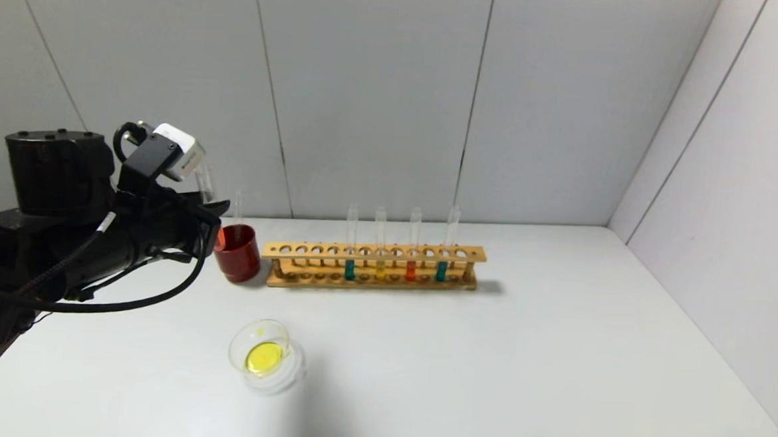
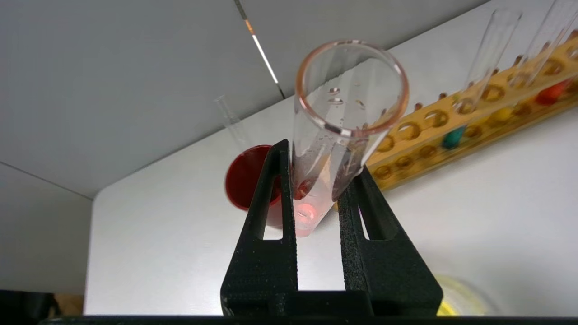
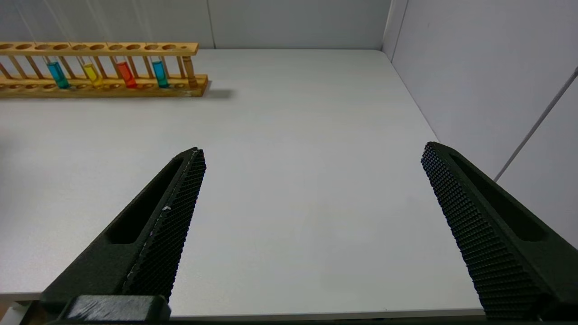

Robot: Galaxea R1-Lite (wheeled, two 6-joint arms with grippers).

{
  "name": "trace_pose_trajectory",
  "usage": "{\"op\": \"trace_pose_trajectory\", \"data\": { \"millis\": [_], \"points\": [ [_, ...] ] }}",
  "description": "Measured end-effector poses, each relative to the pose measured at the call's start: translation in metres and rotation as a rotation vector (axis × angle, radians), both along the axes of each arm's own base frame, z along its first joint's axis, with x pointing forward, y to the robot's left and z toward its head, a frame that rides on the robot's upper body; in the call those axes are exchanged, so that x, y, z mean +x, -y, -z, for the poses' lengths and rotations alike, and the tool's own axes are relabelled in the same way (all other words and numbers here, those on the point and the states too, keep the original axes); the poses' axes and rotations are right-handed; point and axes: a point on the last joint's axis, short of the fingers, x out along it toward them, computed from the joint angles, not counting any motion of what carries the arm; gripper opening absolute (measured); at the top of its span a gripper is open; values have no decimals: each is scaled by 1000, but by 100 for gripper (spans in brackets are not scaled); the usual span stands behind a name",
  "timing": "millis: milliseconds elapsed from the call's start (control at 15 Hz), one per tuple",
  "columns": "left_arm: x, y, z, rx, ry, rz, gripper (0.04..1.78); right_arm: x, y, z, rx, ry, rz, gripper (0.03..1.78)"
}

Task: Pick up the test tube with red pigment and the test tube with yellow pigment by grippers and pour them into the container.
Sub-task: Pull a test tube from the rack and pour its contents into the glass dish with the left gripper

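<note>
My left gripper (image 1: 211, 210) is shut on a clear test tube (image 1: 206, 183) with a little orange-red liquid at its round bottom (image 2: 303, 212). It holds the tube nearly upright, mouth (image 2: 352, 85) up, just left of the dark red cup (image 1: 237, 252). In the left wrist view the two fingers of the left gripper (image 2: 318, 158) clamp the tube's lower part. The glass container (image 1: 265, 355) stands near the table's front and holds yellow liquid. A yellow tube (image 1: 379, 269) and an orange-red tube (image 1: 411, 270) stand in the wooden rack (image 1: 373, 274). My right gripper (image 3: 314, 151) is open and empty over bare table.
Two teal tubes (image 1: 350, 269) (image 1: 441, 270) also stand in the rack. An empty clear tube (image 1: 237, 212) stands in the dark red cup. Grey walls close the back and the right side.
</note>
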Motion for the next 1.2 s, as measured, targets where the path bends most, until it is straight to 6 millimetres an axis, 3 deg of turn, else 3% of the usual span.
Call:
{"op": "trace_pose_trajectory", "data": {
  "millis": [267, 800, 1200],
  "points": [
    [-6, -23, 12, 156, 15, 85, 31, 0, 0, 0, 0, 0, 0, 175],
    [-20, -25, 41, 466, 12, 297, 31, 0, 0, 0, 0, 0, 0, 175],
    [-16, -31, 66, 701, -13, 371, 31, 0, 0, 0, 0, 0, 0, 175]
  ]
}}
